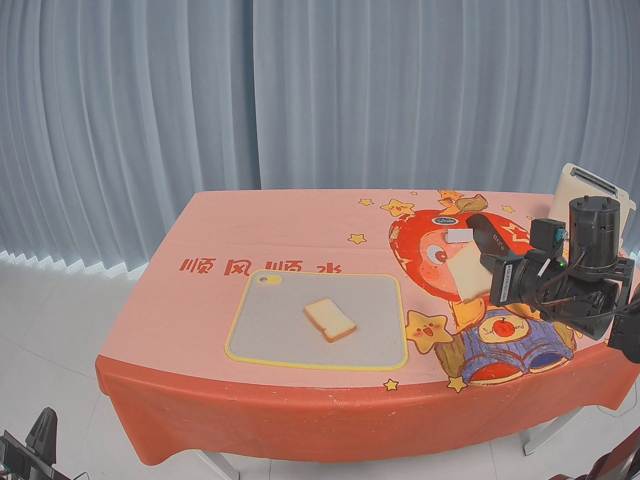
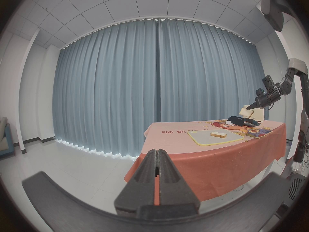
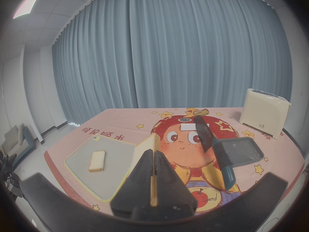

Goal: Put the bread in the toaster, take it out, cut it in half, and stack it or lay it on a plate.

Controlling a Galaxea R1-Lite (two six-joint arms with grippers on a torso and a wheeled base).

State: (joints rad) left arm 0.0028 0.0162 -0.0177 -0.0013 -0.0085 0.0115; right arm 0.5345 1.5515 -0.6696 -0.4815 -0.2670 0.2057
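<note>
A half piece of bread (image 1: 330, 319) lies flat on the grey, yellow-edged cutting board (image 1: 267, 328) at the table's middle front. My right gripper (image 1: 492, 279) hangs above the table's right side, shut on the edge of another bread piece (image 1: 469, 271), which it holds upright (image 3: 145, 149). The cream toaster (image 1: 588, 191) stands at the far right corner, behind this arm. A knife (image 3: 206, 136) with a black blade and teal handle rests across a dark grey plate (image 3: 246, 150) on the right. My left gripper (image 2: 156, 178) is shut and empty, low beside the table's left front.
An orange cartoon-print cloth covers the table (image 1: 280, 235). A small white label (image 1: 460, 235) lies near the knife. Grey curtains hang close behind the table. The table's left and back parts are bare cloth.
</note>
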